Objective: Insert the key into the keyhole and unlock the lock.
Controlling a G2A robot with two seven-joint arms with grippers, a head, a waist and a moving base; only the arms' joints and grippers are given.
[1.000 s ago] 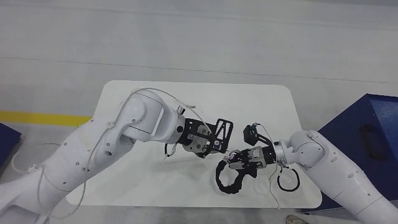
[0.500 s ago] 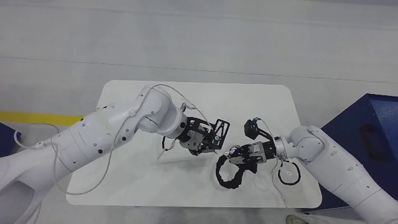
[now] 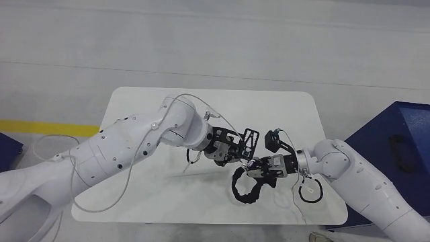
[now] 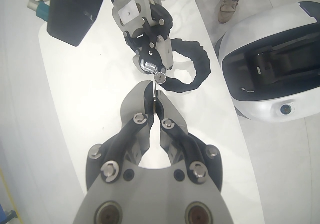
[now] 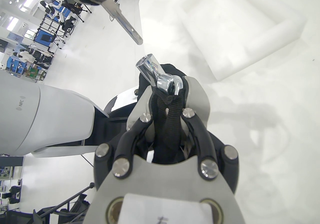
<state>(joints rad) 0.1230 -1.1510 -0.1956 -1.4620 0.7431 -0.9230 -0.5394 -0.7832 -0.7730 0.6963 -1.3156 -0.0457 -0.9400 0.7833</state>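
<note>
Nearly: left gripper [image 4: 153,89] pinches the key [image 5: 122,22], right gripper [image 5: 169,87] clamps the lock [image 5: 152,70] (cable [image 4: 198,60] looped); tip hovers just short of the keyhole [image 4: 160,77], not yet inserted.

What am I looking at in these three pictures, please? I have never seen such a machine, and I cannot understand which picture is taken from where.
It is a robot with two arms, working at a white table. One picture looks down from a camera above the arms. The other two come from a camera on each wrist, looking along that arm's fingers. The left fingers are shut on a flat metal key. The right fingers are shut on a lock: a shiny cylinder with a black loop above the table. The key's tip points at the cylinder's end, close to it, but it is not yet inside.
</note>
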